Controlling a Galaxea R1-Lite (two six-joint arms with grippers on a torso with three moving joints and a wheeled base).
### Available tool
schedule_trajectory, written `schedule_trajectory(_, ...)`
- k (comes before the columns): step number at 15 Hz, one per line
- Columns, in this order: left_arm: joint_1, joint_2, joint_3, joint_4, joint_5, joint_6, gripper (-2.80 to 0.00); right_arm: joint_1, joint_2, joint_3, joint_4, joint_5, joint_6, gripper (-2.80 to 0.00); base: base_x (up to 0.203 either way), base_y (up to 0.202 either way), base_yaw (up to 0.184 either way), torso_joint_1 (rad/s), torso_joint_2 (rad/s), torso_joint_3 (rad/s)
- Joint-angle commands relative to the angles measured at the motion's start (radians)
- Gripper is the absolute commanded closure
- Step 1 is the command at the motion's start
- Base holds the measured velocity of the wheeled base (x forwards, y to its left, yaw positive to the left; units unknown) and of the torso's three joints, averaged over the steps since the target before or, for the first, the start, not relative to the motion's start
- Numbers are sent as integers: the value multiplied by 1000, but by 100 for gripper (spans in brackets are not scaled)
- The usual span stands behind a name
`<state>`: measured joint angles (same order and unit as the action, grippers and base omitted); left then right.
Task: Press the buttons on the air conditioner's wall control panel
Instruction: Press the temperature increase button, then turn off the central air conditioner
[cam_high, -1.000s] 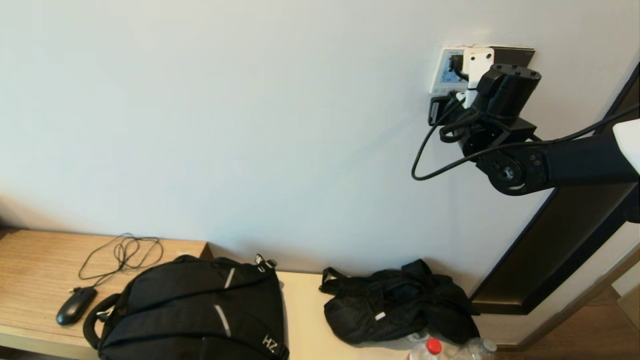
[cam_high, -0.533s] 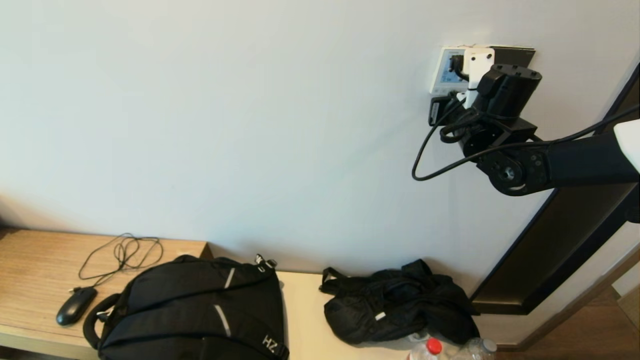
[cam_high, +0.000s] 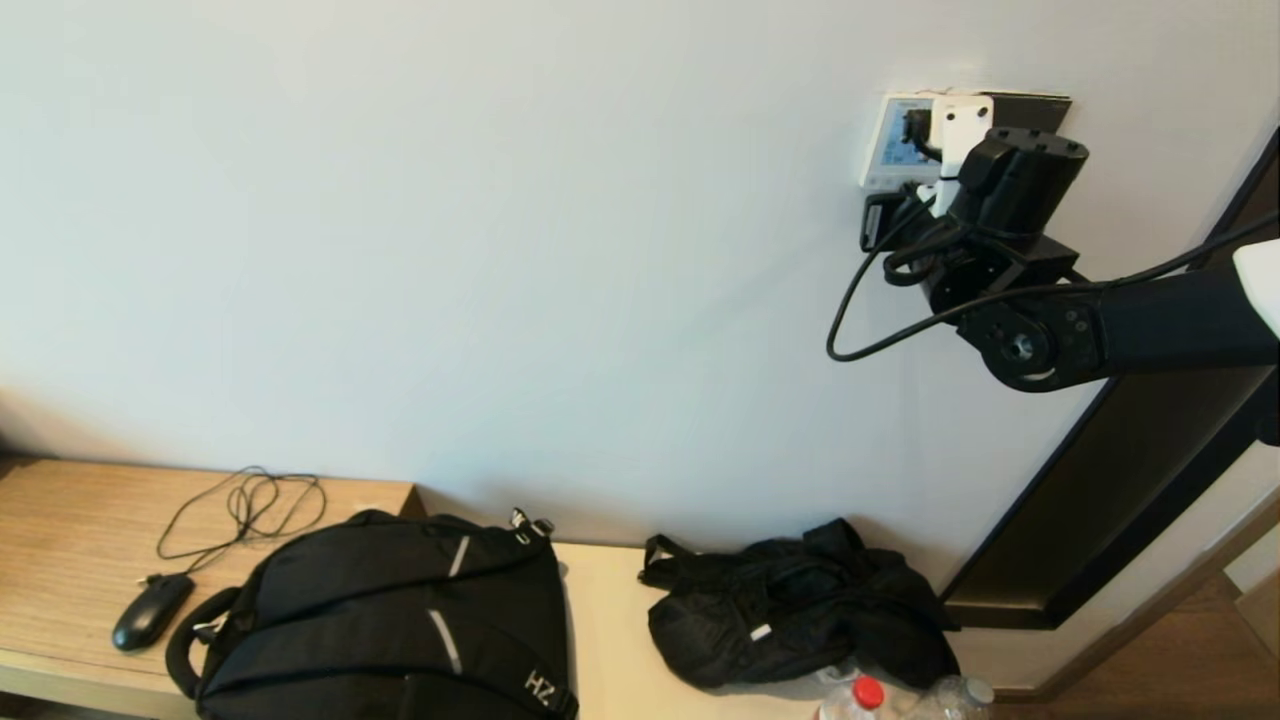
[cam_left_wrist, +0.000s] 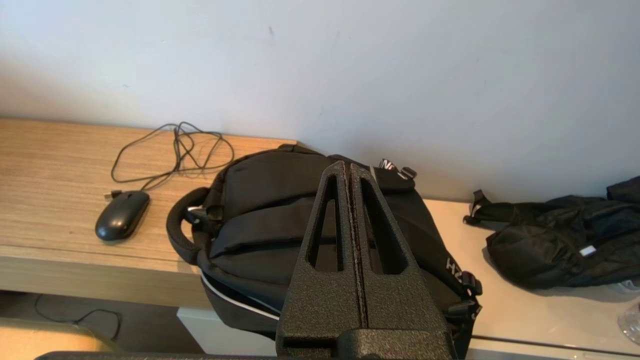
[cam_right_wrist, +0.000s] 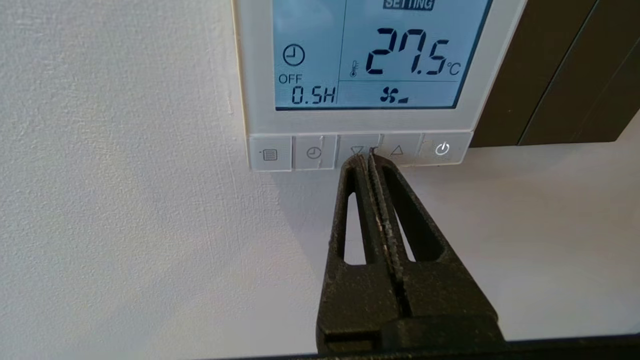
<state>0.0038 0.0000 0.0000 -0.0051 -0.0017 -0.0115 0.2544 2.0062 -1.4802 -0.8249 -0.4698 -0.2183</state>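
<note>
The white wall control panel (cam_right_wrist: 255, 75) has a pale blue screen reading 27.5 °C and OFF 0.5H. It also shows high on the wall in the head view (cam_high: 878, 140), partly hidden by my right wrist. Its row of square buttons (cam_right_wrist: 314, 153) runs along the lower edge. My right gripper (cam_right_wrist: 367, 157) is shut and empty, its tips at the down-arrow button (cam_right_wrist: 356, 150). My left gripper (cam_left_wrist: 348, 166) is shut, empty and parked back in front of the backpack (cam_left_wrist: 270, 210).
A dark brown plate (cam_right_wrist: 555, 75) sits on the wall beside the panel. A dark door frame (cam_high: 1120, 480) runs down at the right. On the bench (cam_high: 70, 540) below lie a black backpack (cam_high: 400, 620), a mouse (cam_high: 150, 610), a black bag (cam_high: 790, 610) and bottles (cam_high: 865, 695).
My right arm has shifted very slightly to the right in the head view. The left arm has not moved.
</note>
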Motion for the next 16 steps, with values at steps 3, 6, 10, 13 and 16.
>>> schedule_trajectory(3,1,0,0,0,0,-1,0,12,-18,25,-11,-3,-4,0,0,0,0,0,0,0)
schedule_trajectory(6,1,0,0,-1,0,-1,0,30,-78,103,-52,-4,-16,0,0,0,0,0,0,0)
schedule_trajectory(10,1,0,0,0,0,-1,0,47,-288,299,-67,-7,-18,0,0,0,0,0,0,0)
schedule_trajectory(13,1,0,0,-1,0,-1,0,46,-460,501,-63,-11,-17,0,0,0,0,0,0,0)
schedule_trajectory(16,1,0,0,-1,0,-1,0,43,-662,750,-44,-38,-16,0,0,0,0,0,0,0)
